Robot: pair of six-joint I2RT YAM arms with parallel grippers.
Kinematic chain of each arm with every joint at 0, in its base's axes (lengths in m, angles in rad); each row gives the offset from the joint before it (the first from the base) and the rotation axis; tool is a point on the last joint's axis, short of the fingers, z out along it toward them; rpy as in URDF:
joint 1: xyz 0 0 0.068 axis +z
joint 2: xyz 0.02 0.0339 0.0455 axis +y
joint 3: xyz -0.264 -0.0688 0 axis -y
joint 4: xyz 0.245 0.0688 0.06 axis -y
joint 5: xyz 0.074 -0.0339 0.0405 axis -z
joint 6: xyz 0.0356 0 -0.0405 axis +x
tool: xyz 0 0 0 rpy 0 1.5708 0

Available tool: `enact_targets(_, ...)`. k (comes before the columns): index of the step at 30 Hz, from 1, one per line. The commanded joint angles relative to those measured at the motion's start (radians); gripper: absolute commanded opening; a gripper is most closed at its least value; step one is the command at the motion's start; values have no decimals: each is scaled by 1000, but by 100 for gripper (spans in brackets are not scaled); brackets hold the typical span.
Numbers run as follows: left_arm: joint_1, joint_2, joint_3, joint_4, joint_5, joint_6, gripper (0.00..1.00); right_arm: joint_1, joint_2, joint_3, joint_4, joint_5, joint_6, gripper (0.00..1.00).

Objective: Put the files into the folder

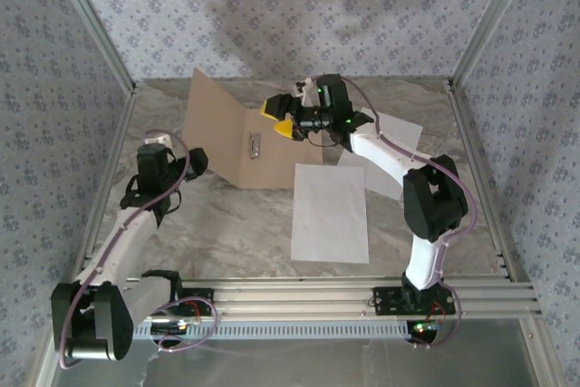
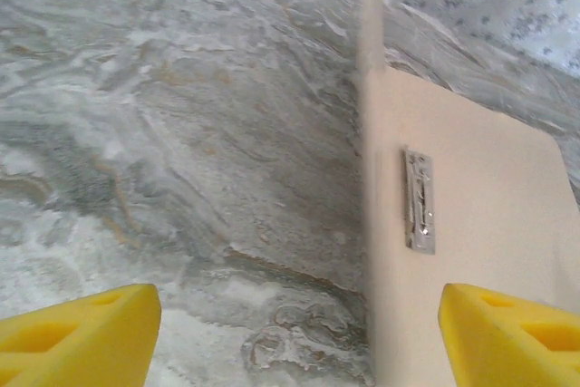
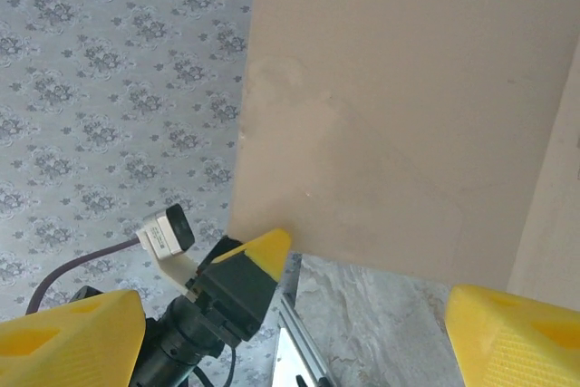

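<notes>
Here we see the folder (image 1: 272, 156) open, its left cover (image 1: 213, 120) raised.
Left gripper (image 2: 299, 305) and right gripper (image 1: 279, 118) both gape empty; the raised cover's edge stands between the left jaws; files (image 1: 331, 213) lie flat at the folder's right.

far sheet (image 1: 403, 131) partly under right arm (image 1: 381, 157)

Built of white links (image 1: 122, 242) and black joint housings (image 1: 433, 201); tipped with yellow wedge fingertips (image 1: 284, 128); trailed by loose purple-grey cables (image 1: 469, 206); dotted with a green light (image 1: 347, 120) on the right.
</notes>
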Motion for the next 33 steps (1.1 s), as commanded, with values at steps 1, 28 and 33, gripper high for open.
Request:
enact_targets(1,22,-51,19,-91,-77,-16,85,-9,-46,-23,18,-27,-19,88)
enact_targets(28,-5,361,350,-152,269,98,89,-79,-169,-159,-185,8,-201,89)
enact_targets(33,-19,493,396,-151,259,108,89,-101,-227,-214,-276,53,-285,89)
